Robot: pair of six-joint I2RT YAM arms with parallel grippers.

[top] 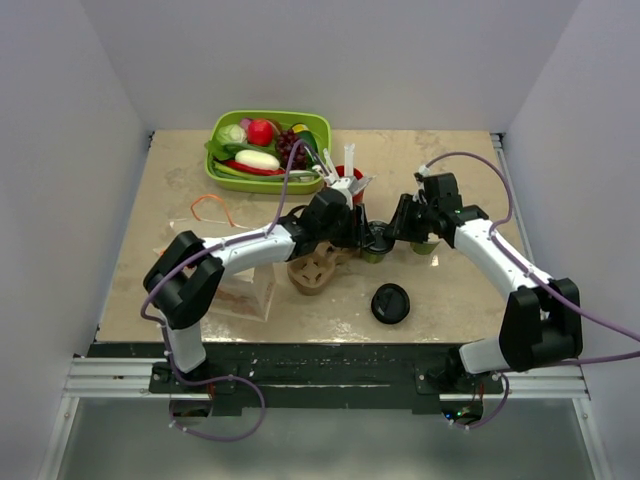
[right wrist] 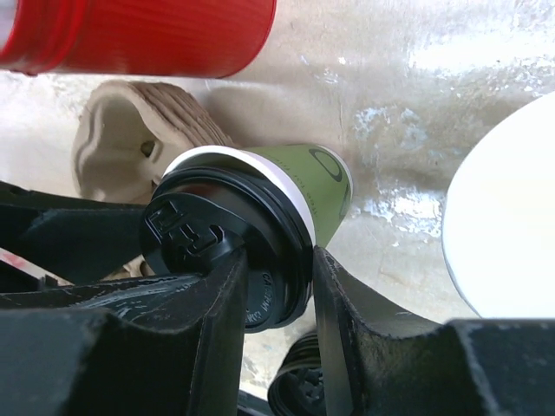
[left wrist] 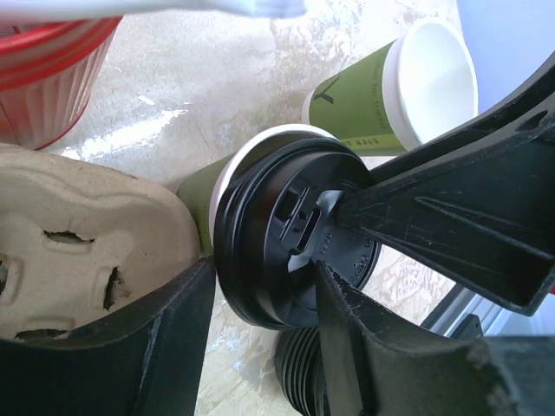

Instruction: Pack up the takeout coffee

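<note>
Top external first: both arms meet at mid-table, and the takeout coffee [top: 373, 254] stands on the table [top: 450, 290] just beside the right end of the cardboard carrier [top: 315, 270], not in any of its wells. On the right wrist view, the right gripper [right wrist: 277, 264] is clamped on the rim of the black lid [right wrist: 217, 243], a finger on either side of the edge. Over to the left wrist: the left gripper [left wrist: 264, 270] hangs over that same lid, fingers spread, nothing pinched between them (whether one brushes the rim, I cannot tell). A lidless green cup [top: 425, 246] sits just to the right, a spare lid [top: 390, 303] lies nearer the bases, and the red cup [right wrist: 147, 35] stands beyond the carrier.
</note>
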